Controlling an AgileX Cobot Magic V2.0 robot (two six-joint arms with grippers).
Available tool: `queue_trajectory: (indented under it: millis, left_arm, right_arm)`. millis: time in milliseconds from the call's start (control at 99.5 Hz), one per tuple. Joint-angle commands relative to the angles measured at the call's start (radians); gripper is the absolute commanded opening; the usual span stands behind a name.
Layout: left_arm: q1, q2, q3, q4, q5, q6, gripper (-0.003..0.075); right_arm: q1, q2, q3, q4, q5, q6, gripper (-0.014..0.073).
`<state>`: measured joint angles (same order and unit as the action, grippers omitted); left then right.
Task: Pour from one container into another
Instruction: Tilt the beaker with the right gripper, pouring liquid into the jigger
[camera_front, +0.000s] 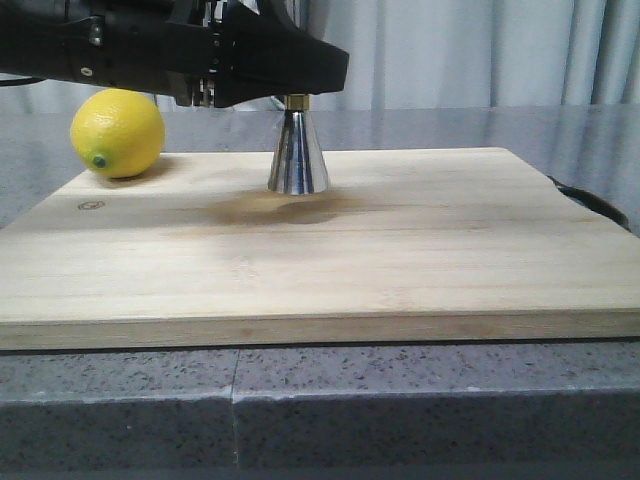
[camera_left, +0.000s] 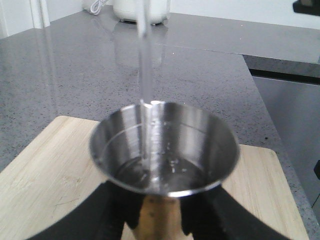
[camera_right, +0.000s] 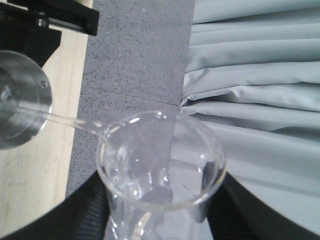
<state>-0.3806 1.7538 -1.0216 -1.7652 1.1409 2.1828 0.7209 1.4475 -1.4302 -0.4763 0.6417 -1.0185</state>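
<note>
Two tools, right (camera_right: 160, 225) tipping beaker (camera_right: 160, 165), left (camera_left: 155, 220) gripping jigger (camera_left: 162, 150)

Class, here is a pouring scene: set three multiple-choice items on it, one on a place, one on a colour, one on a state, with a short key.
1. Where does the lemon lie on the cutting board?
A. far left corner
B. far right corner
C. near edge, middle

2. What colour is the band at the jigger's waist?
A. red
B. gold
C. blue

3. What is the glass beaker doing?
A. standing upright on the board
B. lying empty on the counter
C. tilted, pouring a clear stream

Key: 1 A, the front view shows it far left; 2 B, gold shows below the left hand; 3 C, the stream reaches the jigger's cup.
</note>
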Motion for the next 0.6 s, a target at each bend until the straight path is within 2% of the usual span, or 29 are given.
queue_trajectory:
  millis: [0, 593]
  left_arm:
    - [-0.008, -0.040, -0.031, -0.085, 0.063, 0.000, 0.0197]
    - [-0.008, -0.040, -0.031, -0.085, 0.063, 0.000, 0.0197]
  right_arm:
    - [0.002, -0.034, -0.042, -0.037, -0.078, -0.022, 0.0300]
    - [0.002, -0.034, -0.042, -0.041, -0.099, -0.079, 0.0300]
